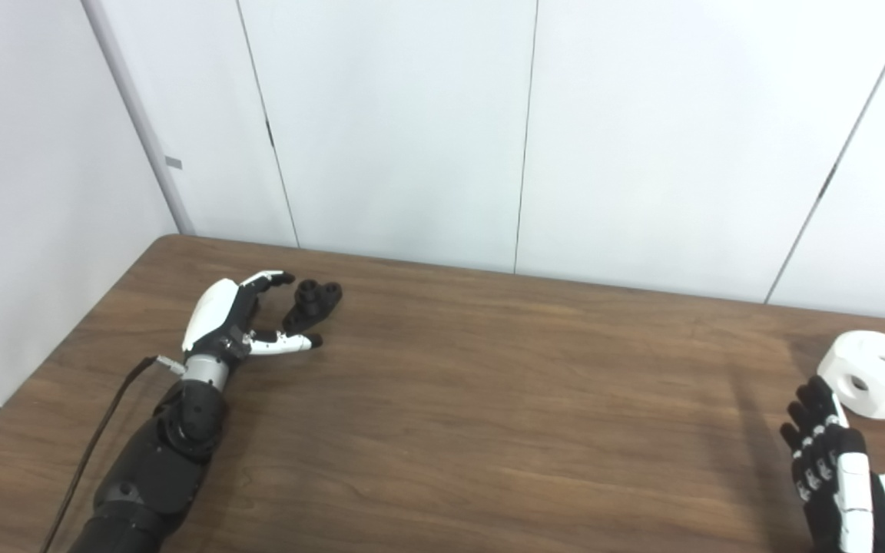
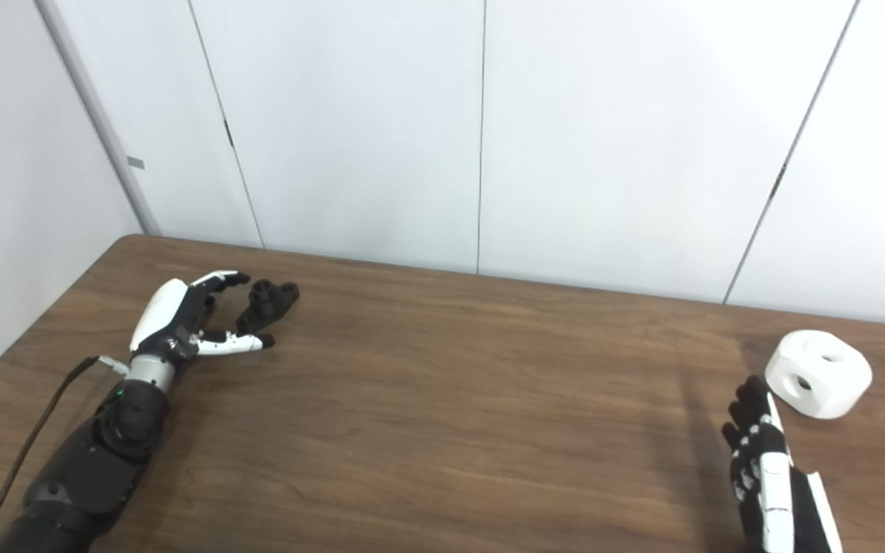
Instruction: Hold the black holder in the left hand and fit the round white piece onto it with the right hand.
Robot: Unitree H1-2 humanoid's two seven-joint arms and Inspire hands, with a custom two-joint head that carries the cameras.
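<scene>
The black holder (image 1: 312, 302) lies on the brown table (image 1: 488, 384) at the far left. My left hand (image 1: 239, 319) is open around it, fingers behind it and thumb in front, not closed on it. The round white piece (image 1: 873, 374), with holes in its top and side, sits on the table at the far right. My right hand (image 1: 826, 449) is open, fingers up, just left of and nearer than the white piece, with nothing in it. In the right eye view the holder (image 2: 267, 302) and the white piece (image 2: 819, 374) show the same way.
White wall panels (image 1: 527, 130) stand close behind the table's back edge. A black cable (image 1: 97, 445) runs along my left forearm. The table's left edge runs diagonally past my left arm.
</scene>
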